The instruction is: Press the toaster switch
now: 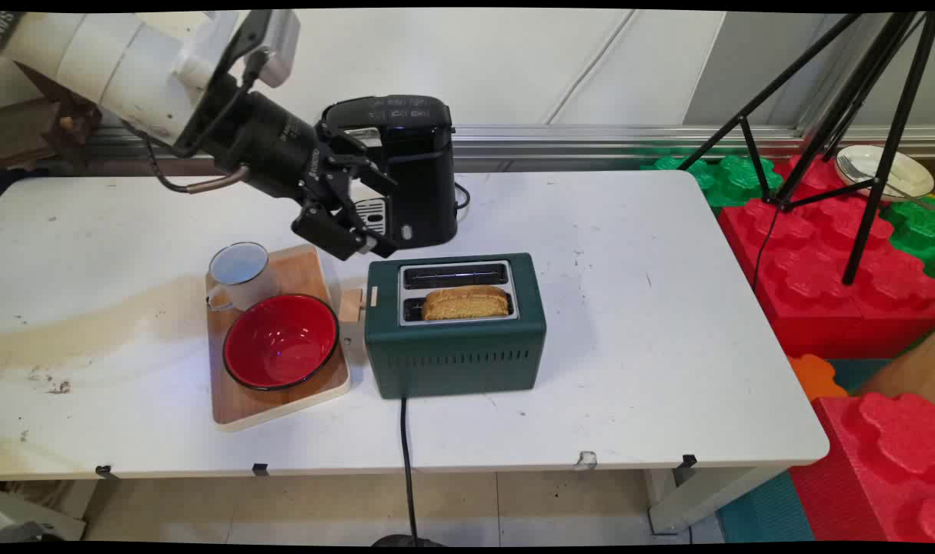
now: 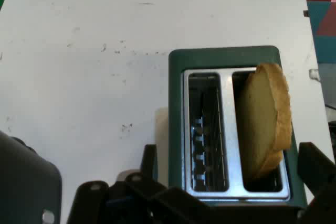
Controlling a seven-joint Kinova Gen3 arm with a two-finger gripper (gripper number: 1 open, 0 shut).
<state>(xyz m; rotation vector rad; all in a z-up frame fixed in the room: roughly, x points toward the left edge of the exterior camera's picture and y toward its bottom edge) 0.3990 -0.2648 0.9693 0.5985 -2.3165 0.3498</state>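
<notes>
Evenly lit indoor scene, bright and soft, with only faint shadows.

In the main view, diffuse overhead light falls on the white bench [image 1: 629, 323], and the green toaster [image 1: 455, 327] casts a pale, soft-edged shadow to its right and near side. The red bowl [image 1: 280, 341] carries small glossy highlights, and the black coffee machine [image 1: 405, 165] shows a dull sheen on top. Straight edges bow slightly towards the corners. In the hand view, the toaster [image 2: 236, 129] and bread slice [image 2: 268, 121] look slightly soft; the dark tool [image 2: 220, 198] at the bottom edge is blurred and shadowed.
</notes>
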